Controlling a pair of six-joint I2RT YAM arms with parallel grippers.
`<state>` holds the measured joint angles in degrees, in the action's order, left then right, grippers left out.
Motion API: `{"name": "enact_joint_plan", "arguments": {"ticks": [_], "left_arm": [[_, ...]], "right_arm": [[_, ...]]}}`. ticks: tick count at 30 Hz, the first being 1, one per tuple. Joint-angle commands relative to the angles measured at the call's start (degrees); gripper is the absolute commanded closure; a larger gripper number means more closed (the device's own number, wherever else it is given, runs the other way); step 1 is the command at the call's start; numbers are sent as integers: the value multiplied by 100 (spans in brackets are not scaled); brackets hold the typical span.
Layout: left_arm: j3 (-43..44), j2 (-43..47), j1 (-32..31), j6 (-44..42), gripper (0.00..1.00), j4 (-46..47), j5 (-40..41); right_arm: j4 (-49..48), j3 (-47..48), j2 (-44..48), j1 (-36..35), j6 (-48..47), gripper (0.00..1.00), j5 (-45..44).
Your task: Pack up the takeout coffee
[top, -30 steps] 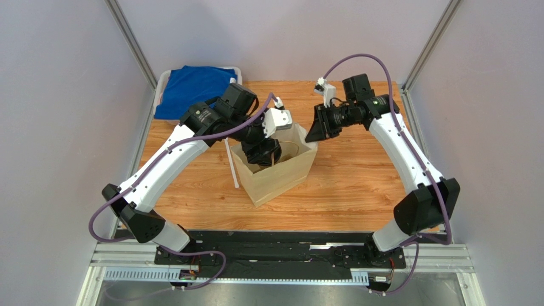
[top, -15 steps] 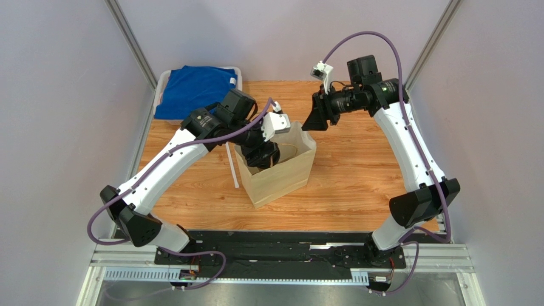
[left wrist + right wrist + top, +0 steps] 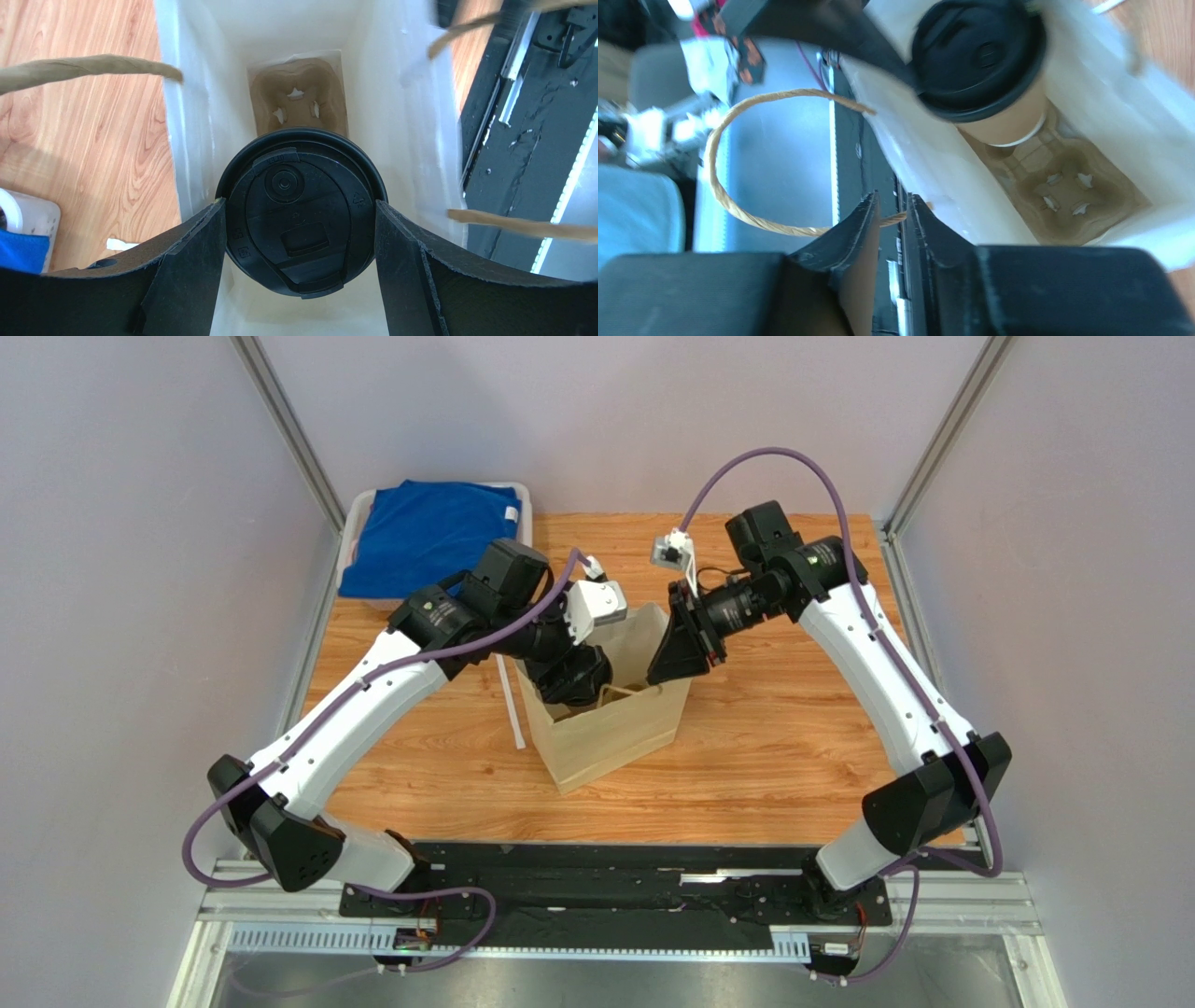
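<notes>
Left gripper (image 3: pixel 299 210) is clamped on the takeout coffee (image 3: pixel 302 238), one finger on each side of the black lid. The cup hangs upright inside the mouth of the paper bag (image 3: pixel 617 735), above the pulp tray (image 3: pixel 300 94) on the bag floor; same grip as a second ago.

Change: right gripper (image 3: pixel 894 210), earlier off the bag's right side, is now at the bag's near rim, on the right. Its jaws are nearly together with the twine handle (image 3: pixel 738 126) running between them; cannot tell if they pinch it.

White straw (image 3: pixel 508 700) lies left of the bag.
</notes>
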<state>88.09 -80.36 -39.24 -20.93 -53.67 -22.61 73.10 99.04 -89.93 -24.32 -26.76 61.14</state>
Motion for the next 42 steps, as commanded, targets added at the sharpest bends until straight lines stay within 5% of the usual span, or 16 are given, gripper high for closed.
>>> {"name": "enact_joint_plan", "arguments": {"ticks": [1, 3, 9, 16, 22, 28, 42], "left_arm": [[-99, 266, 110, 334, 79, 418, -147], [-134, 257, 162, 370, 79, 454, -173], [-135, 91, 180, 537, 81, 559, -130], [-82, -200, -48, 310, 82, 612, 108], [-284, -121, -171, 54, 82, 551, -58], [-372, -42, -303, -218, 82, 454, -130], [-398, -85, -408, -588, 82, 182, -305]], "right_arm": [[785, -359, 563, -91, -1585, 80, -155], [706, -517, 669, -117, -1691, 87, -199], [-383, -852, 977, -451, -823, 86, -551], [-1272, -326, 794, -469, 654, 69, -761], [-1325, 553, 275, 707, 1586, 53, -701], [-1104, 1336, -471, 990, 480, 23, -841], [-1579, 1469, -1307, 6, -1173, 16, -1403]]}}
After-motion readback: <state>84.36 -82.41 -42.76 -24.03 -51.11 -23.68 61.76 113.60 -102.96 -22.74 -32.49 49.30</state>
